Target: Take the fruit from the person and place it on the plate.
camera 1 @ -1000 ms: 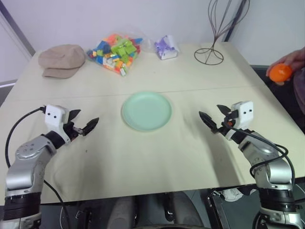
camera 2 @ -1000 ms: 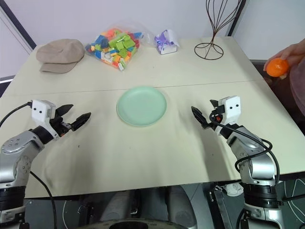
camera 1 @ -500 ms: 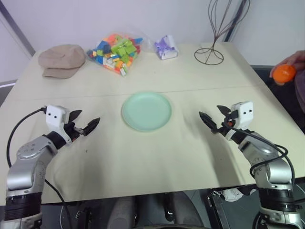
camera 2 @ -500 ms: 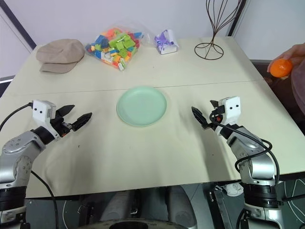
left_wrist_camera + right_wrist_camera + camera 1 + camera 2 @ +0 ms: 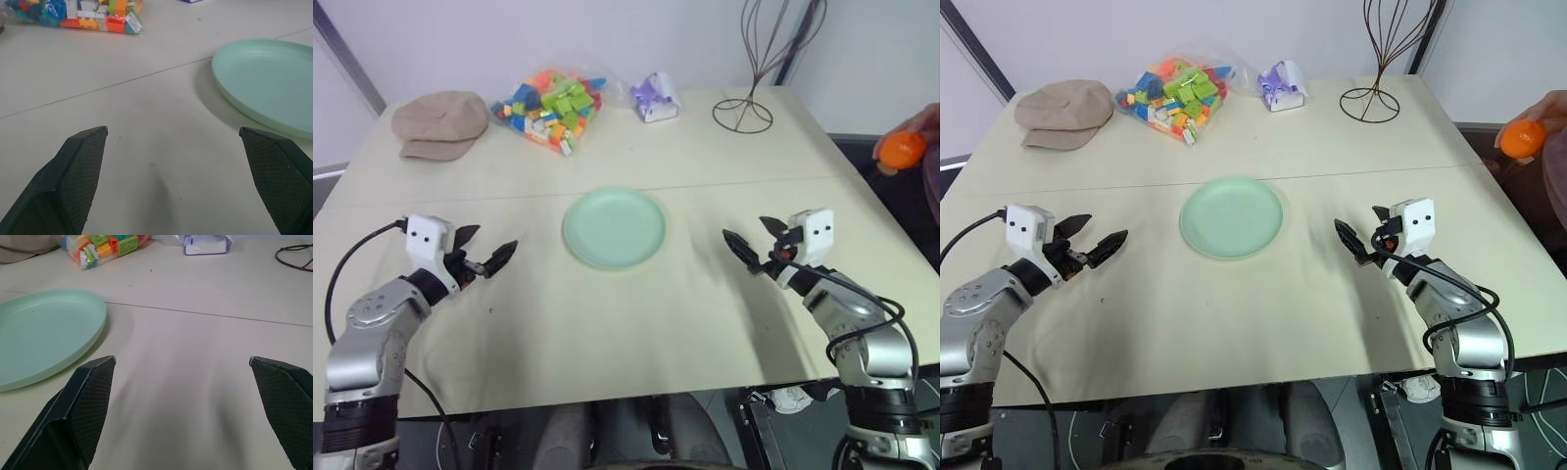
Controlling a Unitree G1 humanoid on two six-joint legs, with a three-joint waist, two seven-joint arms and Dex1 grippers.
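Observation:
The person's hand [image 5: 922,127] holds the small orange fruit [image 5: 903,150] beyond the table's right edge. The pale mint-green plate [image 5: 614,228] lies flat at the table's middle, nothing on it. My left gripper [image 5: 485,252] hovers low over the table left of the plate, open and holding nothing; the plate's rim [image 5: 254,83] lies just past its fingers [image 5: 80,171]. To the right of the plate, my right gripper [image 5: 750,241] is open too, well short of the fruit, with the plate [image 5: 44,333] off to the left of its fingers [image 5: 83,406].
At the back of the table are a tan cap [image 5: 440,123], a clear bag of multicoloured toy bricks [image 5: 551,106], a small purple-and-white packet [image 5: 654,98] and a wire stand [image 5: 744,110]. A seam [image 5: 744,180] runs across the tabletop.
The person's hand has carried the fruit slightly to the right. Both of my arms have stayed still.

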